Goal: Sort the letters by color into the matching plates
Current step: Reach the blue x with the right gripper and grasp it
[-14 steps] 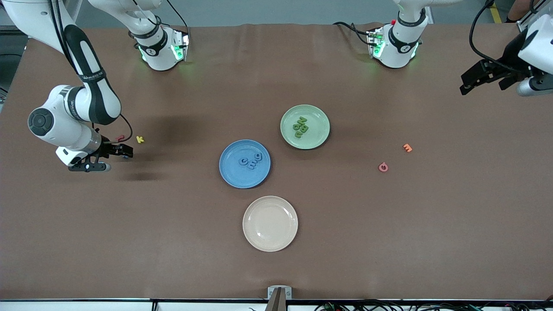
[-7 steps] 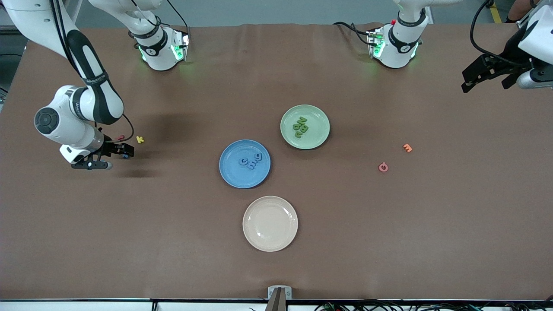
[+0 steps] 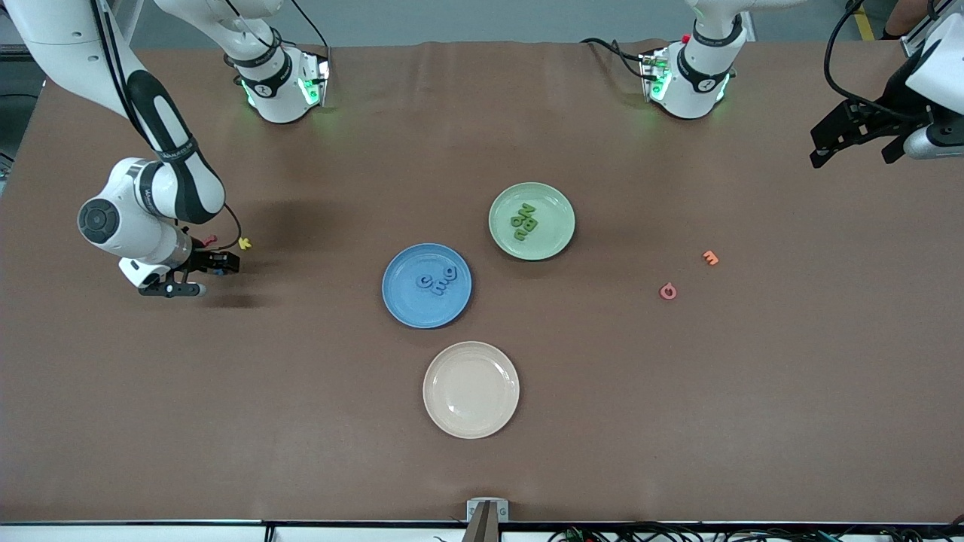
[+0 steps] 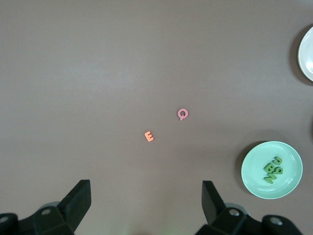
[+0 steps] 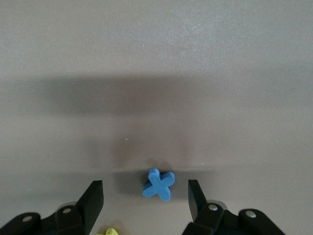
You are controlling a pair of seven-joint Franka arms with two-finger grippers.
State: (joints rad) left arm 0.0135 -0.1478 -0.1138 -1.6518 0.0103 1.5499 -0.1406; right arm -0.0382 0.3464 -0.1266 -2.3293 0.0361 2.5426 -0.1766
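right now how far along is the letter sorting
Nearly done. The green plate holds four green letters, and the blue plate holds three blue letters. In hand: the right gripper is low over the table with its fingers either side of the blue X, not yet gripping it. Left: carry that X to the blue plate. The left gripper waits, open.

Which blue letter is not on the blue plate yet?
The blue X, lying on the table between the right gripper's fingers; the other three sit in the blue plate.
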